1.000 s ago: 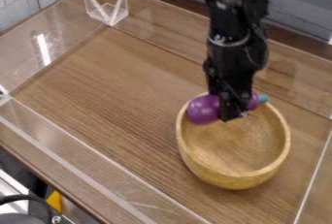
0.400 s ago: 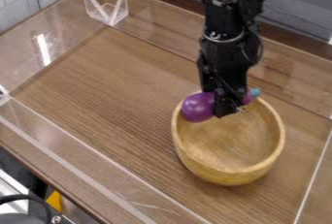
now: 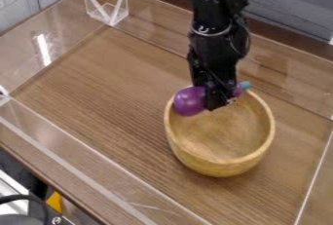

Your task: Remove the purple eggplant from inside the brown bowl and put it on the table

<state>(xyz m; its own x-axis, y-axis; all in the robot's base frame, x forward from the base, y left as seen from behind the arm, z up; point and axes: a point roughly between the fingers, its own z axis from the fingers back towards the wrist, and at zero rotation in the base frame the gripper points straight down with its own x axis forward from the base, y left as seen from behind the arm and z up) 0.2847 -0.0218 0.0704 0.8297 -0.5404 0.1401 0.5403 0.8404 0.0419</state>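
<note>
My gripper [image 3: 212, 98] points straight down and is shut on the purple eggplant [image 3: 192, 100], holding it just above the far left rim of the brown bowl [image 3: 196, 151]. The eggplant's teal stem sticks out to the right of the fingers [image 3: 242, 88]. The bowl is a light tan wooden one standing on the brown wood-grain table [image 3: 104, 83]; its inside shows nothing else. The black arm rises from the gripper to the top of the view.
Clear acrylic walls [image 3: 58, 34] run around the tabletop. A folded clear acrylic piece [image 3: 107, 7] stands at the back left. Open wood surface lies to the left of the bowl.
The gripper has carried the eggplant to the left, still over the bowl's far left rim. The bowl has shifted slightly left too.
</note>
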